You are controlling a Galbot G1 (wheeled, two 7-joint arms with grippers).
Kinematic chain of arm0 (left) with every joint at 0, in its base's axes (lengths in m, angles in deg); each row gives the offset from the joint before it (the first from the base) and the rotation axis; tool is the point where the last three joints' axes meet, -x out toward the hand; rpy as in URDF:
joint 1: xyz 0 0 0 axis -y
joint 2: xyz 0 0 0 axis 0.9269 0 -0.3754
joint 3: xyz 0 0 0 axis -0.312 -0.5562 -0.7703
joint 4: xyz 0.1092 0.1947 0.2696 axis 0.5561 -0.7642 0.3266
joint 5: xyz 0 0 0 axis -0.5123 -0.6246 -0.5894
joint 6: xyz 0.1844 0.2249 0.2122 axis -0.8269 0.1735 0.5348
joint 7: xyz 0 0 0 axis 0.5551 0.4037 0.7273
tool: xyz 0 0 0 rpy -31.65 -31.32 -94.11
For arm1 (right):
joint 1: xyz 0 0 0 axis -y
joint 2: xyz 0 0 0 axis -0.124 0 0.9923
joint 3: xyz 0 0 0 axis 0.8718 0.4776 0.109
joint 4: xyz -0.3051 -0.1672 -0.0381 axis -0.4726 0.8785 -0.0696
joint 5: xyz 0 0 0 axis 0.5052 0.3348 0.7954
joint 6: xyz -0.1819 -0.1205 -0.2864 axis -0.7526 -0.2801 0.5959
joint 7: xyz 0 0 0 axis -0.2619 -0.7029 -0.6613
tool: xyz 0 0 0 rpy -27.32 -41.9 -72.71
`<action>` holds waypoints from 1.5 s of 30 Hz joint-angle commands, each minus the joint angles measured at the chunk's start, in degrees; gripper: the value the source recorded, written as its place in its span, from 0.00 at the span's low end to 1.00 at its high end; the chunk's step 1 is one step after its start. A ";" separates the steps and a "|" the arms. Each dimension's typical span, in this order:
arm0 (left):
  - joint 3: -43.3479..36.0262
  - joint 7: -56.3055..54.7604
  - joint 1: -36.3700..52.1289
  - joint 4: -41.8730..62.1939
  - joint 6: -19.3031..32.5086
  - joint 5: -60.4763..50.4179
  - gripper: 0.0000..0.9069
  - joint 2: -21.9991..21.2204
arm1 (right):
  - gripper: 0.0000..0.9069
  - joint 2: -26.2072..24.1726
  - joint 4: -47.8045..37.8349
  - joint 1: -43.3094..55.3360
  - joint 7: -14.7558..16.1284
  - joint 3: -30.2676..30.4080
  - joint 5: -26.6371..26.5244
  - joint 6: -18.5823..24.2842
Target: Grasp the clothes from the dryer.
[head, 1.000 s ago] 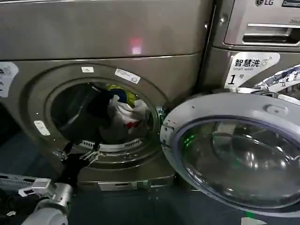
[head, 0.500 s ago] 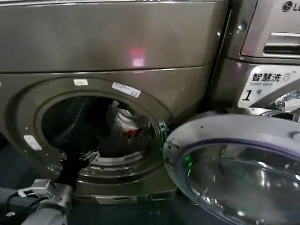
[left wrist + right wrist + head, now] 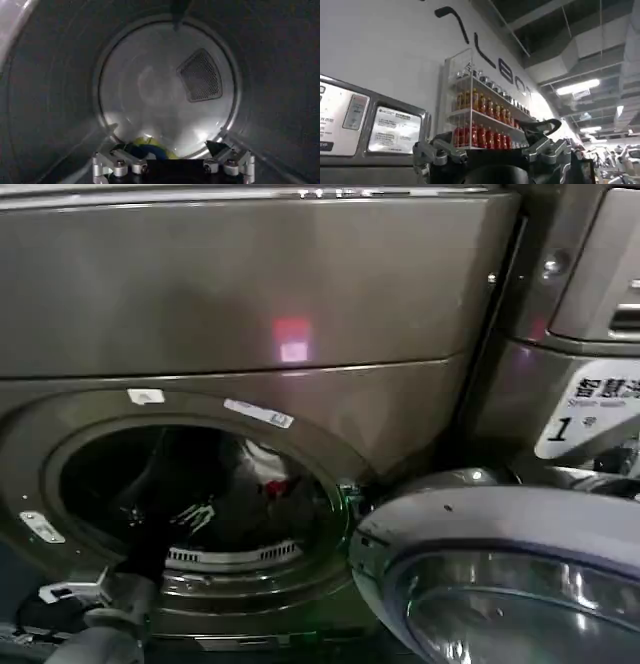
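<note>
The dryer is a bronze-grey front loader whose round porthole stands open. My left arm reaches through the porthole, and my left gripper is inside the dark drum. Behind it, at the back of the drum, lie the clothes, white cloth with a red mark. In the left wrist view my left gripper is open, with its fingers wide apart. A yellow-green and navy part of the clothes lies on the drum floor just beyond them, untouched. My right gripper is raised away from the machine, open and empty.
The dryer's round glass door hangs open to the right and fills the lower right. A second machine with a white label reading 1 stands at the right. A wall shelf of red bottles is in the right wrist view.
The head view has closed in on the porthole. My left gripper has gone from the porthole's lower rim deeper into the drum, towards the clothes.
</note>
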 commanded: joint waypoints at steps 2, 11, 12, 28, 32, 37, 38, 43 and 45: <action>-0.81 0.17 2.87 3.07 1.04 0.68 1.00 0.66 | 1.00 0.00 0.33 -0.93 -0.49 -1.14 -0.27 -0.39; -4.57 -0.35 20.48 18.85 3.27 2.02 1.00 1.23 | 1.00 0.19 1.73 -3.69 -0.53 -5.23 -0.76 -3.81; -4.92 -0.48 22.64 21.30 3.45 1.89 1.00 1.33 | 1.00 0.13 1.66 -3.82 -0.72 -5.59 -0.76 -4.13; -10.35 -3.00 47.91 53.89 6.68 1.63 1.00 1.76 | 1.00 -0.45 1.17 -3.76 0.52 -6.28 -1.48 -1.98; -11.37 -2.57 52.97 60.47 9.59 0.63 1.00 1.66 | 1.00 -0.52 1.14 -3.69 0.66 -6.42 -1.78 -1.86; -12.87 -1.91 59.34 69.66 11.49 0.78 1.00 1.40 | 1.00 -0.41 1.10 -3.36 0.71 -6.43 -1.91 -1.77; -13.02 -1.81 60.26 71.42 11.73 0.70 1.00 1.29 | 1.00 -0.39 1.09 -3.32 0.74 -6.53 -2.02 -1.74; -14.10 -1.03 66.04 80.81 13.00 0.76 1.00 0.15 | 1.00 0.05 1.10 -3.22 0.88 -6.66 -2.15 -1.60; -14.34 0.13 68.01 84.51 12.88 -0.22 1.00 -0.34 | 1.00 0.14 1.17 -3.19 0.91 -6.76 -2.34 -1.58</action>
